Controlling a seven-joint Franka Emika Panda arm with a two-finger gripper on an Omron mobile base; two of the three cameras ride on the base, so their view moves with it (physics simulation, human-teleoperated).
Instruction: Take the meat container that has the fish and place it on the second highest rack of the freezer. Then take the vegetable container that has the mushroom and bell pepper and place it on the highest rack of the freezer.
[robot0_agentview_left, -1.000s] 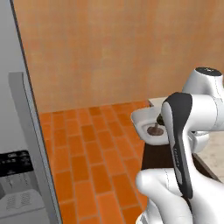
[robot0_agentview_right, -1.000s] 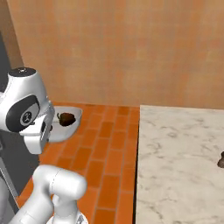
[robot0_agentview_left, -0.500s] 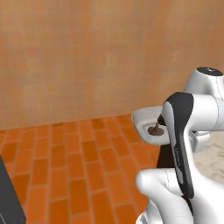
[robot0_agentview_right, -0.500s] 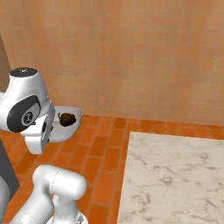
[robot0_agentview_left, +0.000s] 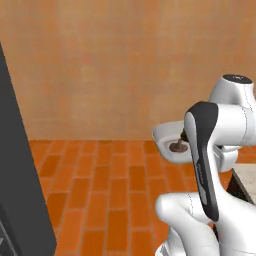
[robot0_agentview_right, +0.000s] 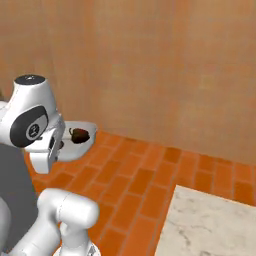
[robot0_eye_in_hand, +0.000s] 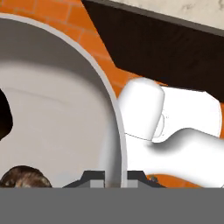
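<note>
The vegetable container is a rounded white-grey bowl held up in the air beside my wrist, above the brick floor. It also shows in the right base view as the container. My gripper is shut on its thick rim, one fingertip on each side. The brown mushroom lies inside, near the gripped edge. A second dark lump sits deeper in the bowl; I cannot tell whether it is the bell pepper. The meat container and the fish are out of view.
A tall dark grey panel stands at the left; I cannot tell whether it belongs to the freezer. The marble counter lies low on the right. An orange wall is ahead, and brick floor lies below.
The whole picture has shifted, so the base has turned. The grey appliance front slid away and a dark panel came in at the left. The bowl stays in the gripper.
</note>
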